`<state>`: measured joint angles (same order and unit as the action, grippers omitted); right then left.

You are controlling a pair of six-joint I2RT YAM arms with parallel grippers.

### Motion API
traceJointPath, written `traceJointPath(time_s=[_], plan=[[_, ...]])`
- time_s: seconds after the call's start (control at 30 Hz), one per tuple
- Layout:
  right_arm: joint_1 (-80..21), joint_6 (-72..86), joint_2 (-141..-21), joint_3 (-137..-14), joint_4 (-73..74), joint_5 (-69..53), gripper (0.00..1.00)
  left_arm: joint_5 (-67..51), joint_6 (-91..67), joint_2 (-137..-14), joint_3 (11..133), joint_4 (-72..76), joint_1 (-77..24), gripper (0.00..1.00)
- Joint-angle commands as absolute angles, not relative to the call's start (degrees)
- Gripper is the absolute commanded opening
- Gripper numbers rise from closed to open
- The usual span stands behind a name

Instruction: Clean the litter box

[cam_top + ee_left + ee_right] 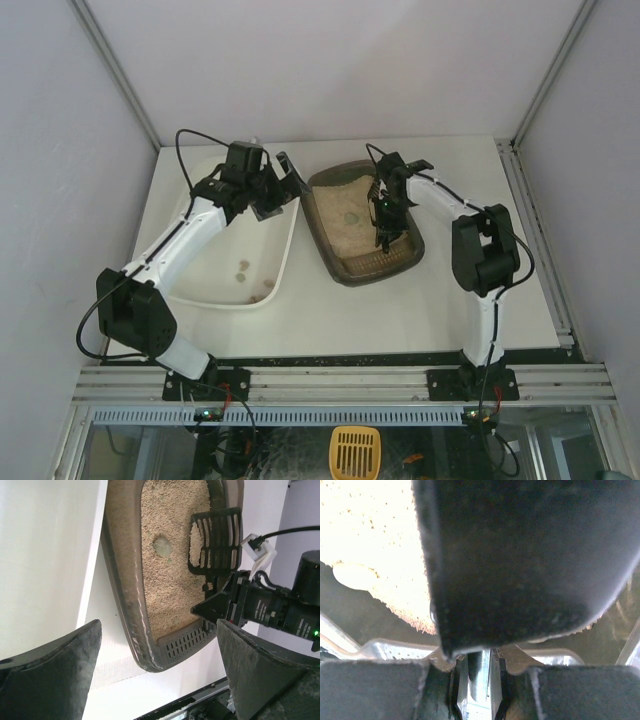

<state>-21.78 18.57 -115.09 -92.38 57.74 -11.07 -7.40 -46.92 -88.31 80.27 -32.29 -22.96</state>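
The litter box is a dark grey-brown tray of beige litter, right of centre on the table. My right gripper hangs over it, shut on a black slotted scoop whose blade points up. In the right wrist view the scoop's dark blade fills the frame above the right gripper, with litter behind. My left gripper stands open beside the box's left rim, holding nothing. Its wrist view shows the litter box, a grey clump in the litter, and the scoop.
A larger glossy white tray lies left of the litter box, with a few small clumps in it. My left arm reaches across this tray. A yellow scoop lies below the table's front rail. Walls close in on three sides.
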Motion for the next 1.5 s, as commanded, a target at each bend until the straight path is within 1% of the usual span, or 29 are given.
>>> traceJointPath(time_s=[0.0, 0.3, 0.53, 0.93, 1.17, 1.33, 1.47], plan=[[-21.98, 17.20, -119.79, -99.54, 61.47, -11.15, 0.00, -5.50, -47.09, -86.30, 78.68, -31.42, -22.95, 1.00], [-24.04, 16.76, -125.24, -104.33, 62.59, -12.94, 0.00, -5.07, -47.38, -85.63, 78.39, -31.54, -22.94, 1.00], [-25.54, 16.06, -127.50, -105.22, 62.57, -18.45, 0.00, -4.69, -47.12, -85.06, 78.48, -31.54, -22.94, 1.00], [-28.77, 17.14, -131.02, -102.30, 54.05, -28.57, 0.00, -3.01, -46.33, -83.54, 77.80, -31.20, -22.92, 1.00], [-29.08, 15.66, -133.35, -101.51, 52.40, -37.71, 0.00, -2.38, -45.93, -83.23, 77.42, -30.85, -22.92, 1.00], [-27.65, 18.02, -133.59, -97.46, 45.65, -47.43, 0.00, -2.56, -45.81, -83.29, 77.42, -30.74, -22.93, 1.00], [-26.38, 19.67, -133.30, -95.91, 41.31, -51.90, 0.00, -2.70, -45.49, -83.09, 77.32, -30.73, -22.92, 1.00]])
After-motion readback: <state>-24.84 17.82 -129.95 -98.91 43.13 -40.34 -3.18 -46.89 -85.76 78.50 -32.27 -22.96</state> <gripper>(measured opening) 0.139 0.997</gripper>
